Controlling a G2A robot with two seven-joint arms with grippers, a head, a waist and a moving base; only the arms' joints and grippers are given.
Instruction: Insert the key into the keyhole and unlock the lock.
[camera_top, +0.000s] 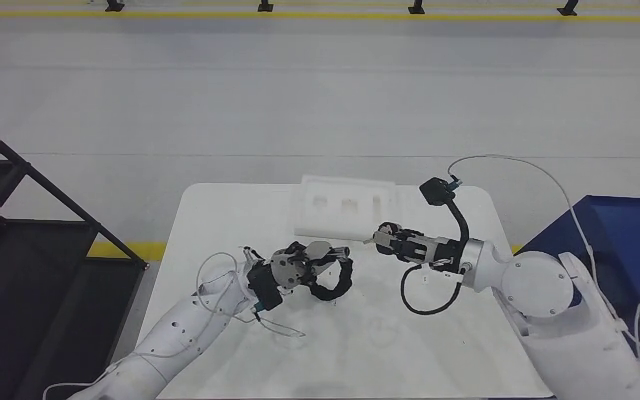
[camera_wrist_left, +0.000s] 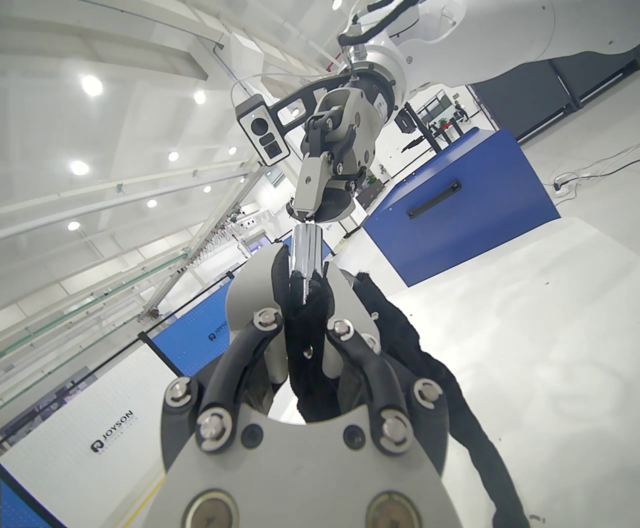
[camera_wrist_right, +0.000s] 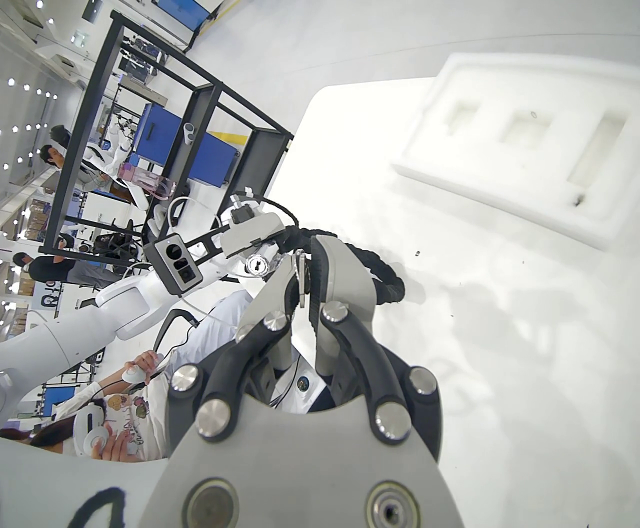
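My left gripper (camera_wrist_left: 302, 272) is shut on a chrome lock cylinder (camera_wrist_left: 306, 250), whose black cable loop (camera_wrist_left: 425, 370) hangs beside the fingers. In the top view this gripper (camera_top: 320, 255) holds the lock above the middle of the table, cable loop (camera_top: 338, 282) below it. My right gripper (camera_wrist_right: 302, 265) is shut on a flat silver key (camera_wrist_right: 301, 282). The lock's round keyhole face (camera_wrist_right: 257, 265) points at it, with the key just beside the slot. From the left wrist, the right gripper (camera_wrist_left: 312, 210) hangs right over the cylinder's end; I cannot tell if the key touches.
A white foam tray (camera_top: 345, 205) with rectangular pockets lies at the back of the white table (camera_top: 430, 340). A blue cabinet (camera_top: 600, 230) stands off the table's right side and a black frame rack (camera_top: 50, 260) off its left.
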